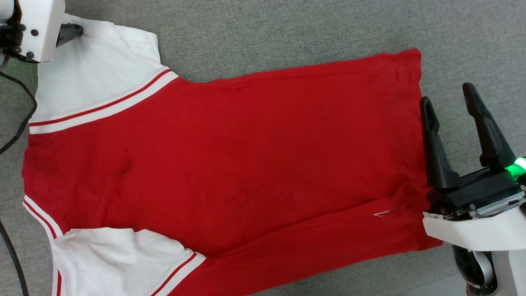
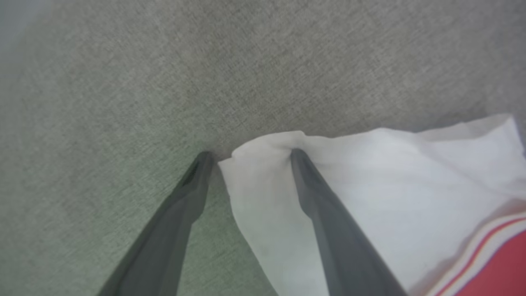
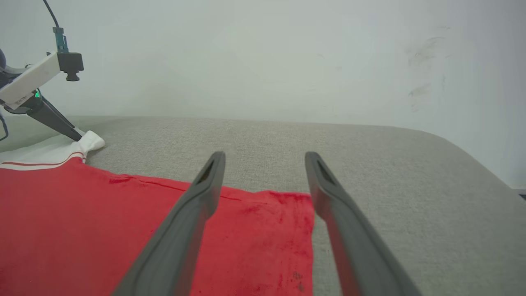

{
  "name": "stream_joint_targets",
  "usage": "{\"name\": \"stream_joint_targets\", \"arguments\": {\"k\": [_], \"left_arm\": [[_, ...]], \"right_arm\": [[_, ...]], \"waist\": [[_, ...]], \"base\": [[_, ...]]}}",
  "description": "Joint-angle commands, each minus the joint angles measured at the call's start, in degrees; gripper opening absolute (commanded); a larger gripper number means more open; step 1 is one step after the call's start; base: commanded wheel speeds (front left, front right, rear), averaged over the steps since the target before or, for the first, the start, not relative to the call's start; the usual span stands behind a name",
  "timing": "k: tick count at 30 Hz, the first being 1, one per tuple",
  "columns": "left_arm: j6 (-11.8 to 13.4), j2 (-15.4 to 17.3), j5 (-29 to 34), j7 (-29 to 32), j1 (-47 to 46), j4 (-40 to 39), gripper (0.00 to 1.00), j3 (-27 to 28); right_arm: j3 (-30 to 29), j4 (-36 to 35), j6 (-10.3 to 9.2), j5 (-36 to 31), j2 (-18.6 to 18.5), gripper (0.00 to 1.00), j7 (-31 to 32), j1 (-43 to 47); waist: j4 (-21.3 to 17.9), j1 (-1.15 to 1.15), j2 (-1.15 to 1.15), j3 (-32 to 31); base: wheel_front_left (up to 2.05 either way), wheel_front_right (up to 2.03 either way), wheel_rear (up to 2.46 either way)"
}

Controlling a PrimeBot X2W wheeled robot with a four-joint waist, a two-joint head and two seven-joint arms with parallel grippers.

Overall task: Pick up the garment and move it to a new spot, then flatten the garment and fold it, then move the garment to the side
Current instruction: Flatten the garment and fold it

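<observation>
The garment (image 1: 230,156) lies on the grey surface, its near side and near sleeve folded in over the body, plain red side up, with white sleeves and striped trim at the left and the hem at the right. No letters or number show. My left gripper (image 2: 250,155) is open at the far sleeve's tip. One finger rests on the grey surface and the other presses into the white sleeve (image 2: 370,185). In the head view the left gripper (image 1: 76,31) sits at the top left. My right gripper (image 1: 447,94) stands open just beyond the hem, holding nothing. From the right wrist the right gripper (image 3: 265,155) hovers over the garment's red hem corner (image 3: 287,213).
The grey fabric-covered surface (image 1: 287,33) runs beyond the garment on all sides. A black cable (image 1: 20,123) hangs along the left edge. A white wall (image 3: 263,53) stands behind the surface, whose rounded edge (image 3: 472,152) falls away at the right.
</observation>
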Motion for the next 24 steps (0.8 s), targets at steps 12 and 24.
{"name": "stream_joint_targets", "arguments": {"k": [12, 24], "left_arm": [[0.09, -0.27, -1.76, -6.05, 2.24, -6.23, 0.00, -7.18], [0.09, -0.56, -4.97, -12.62, 1.80, -12.88, 0.00, -13.43]], "right_arm": [[-3.81, -0.92, -0.02, -1.65, -11.28, 1.00, 5.24, -9.12], [11.07, 7.92, -0.03, 16.62, -33.60, 1.00, 44.61, -24.55]], "waist": [[3.92, -0.01, 0.00, -6.96], [9.14, -0.01, 0.00, -12.09]], "base": [[0.00, 0.00, 0.00], [0.00, 0.00, 0.00]]}}
